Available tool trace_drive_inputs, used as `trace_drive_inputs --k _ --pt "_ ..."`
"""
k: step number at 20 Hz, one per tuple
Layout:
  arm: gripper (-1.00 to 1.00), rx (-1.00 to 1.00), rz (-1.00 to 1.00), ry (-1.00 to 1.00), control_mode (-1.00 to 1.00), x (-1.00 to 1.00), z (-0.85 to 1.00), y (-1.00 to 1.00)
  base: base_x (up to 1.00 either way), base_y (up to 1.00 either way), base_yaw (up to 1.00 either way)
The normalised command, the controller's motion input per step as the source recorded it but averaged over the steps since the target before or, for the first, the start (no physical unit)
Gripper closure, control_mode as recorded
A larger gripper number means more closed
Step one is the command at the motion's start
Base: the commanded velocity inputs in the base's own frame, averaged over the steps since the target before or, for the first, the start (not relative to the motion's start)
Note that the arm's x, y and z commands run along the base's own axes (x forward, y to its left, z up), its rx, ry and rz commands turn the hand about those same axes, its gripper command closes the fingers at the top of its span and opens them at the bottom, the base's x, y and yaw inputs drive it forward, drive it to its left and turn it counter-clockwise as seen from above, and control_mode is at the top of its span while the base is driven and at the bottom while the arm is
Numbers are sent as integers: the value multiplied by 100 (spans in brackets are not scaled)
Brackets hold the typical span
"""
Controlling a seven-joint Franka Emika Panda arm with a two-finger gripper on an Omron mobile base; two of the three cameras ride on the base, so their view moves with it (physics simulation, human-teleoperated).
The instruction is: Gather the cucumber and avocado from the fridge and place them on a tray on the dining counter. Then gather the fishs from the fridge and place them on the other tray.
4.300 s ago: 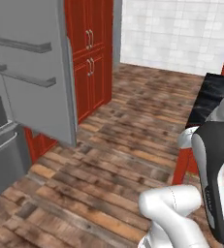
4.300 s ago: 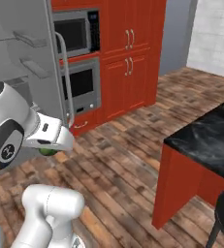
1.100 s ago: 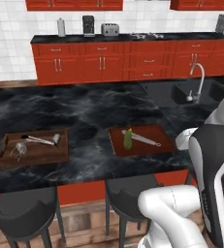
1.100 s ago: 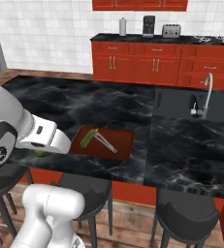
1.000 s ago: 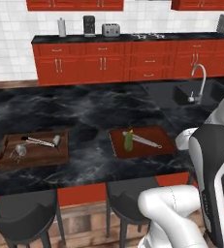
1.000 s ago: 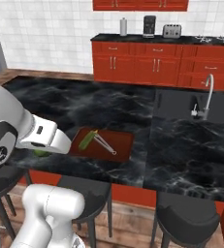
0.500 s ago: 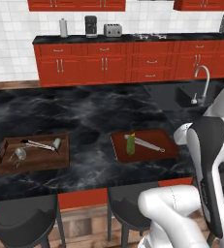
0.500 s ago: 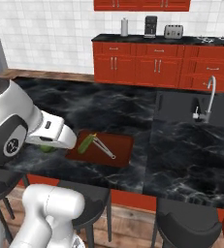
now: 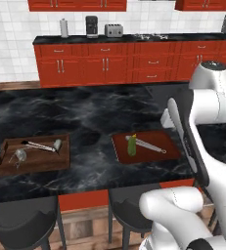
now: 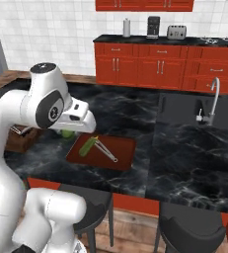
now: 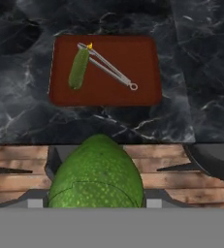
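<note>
The base has stayed still at the dining counter (image 9: 85, 114) over the last second, and the arm has swung up and forward from its tucked pose. The gripper (image 11: 96, 206) holds the avocado (image 11: 96, 177) between its fingers, just short of the counter edge, above the stools. The red tray (image 11: 142, 72) ahead already carries the cucumber (image 11: 78, 68) beside metal tongs (image 11: 108, 68). The wooden tray (image 9: 31, 158) sits well apart to the left. Next, I judge, the avocado goes onto the red tray
</note>
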Motion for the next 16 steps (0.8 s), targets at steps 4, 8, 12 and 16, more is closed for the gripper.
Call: trace_drive_inputs --k 4,8,12,16 --pt "100 0 0 9 -100 100 -45 12 0 0 0" --pt "100 0 0 6 -100 88 -57 2 0 0 0" --pt "100 0 0 2 -100 63 -57 0 0 0 0" --pt "100 0 0 -3 -100 20 -68 -8 0 0 0"
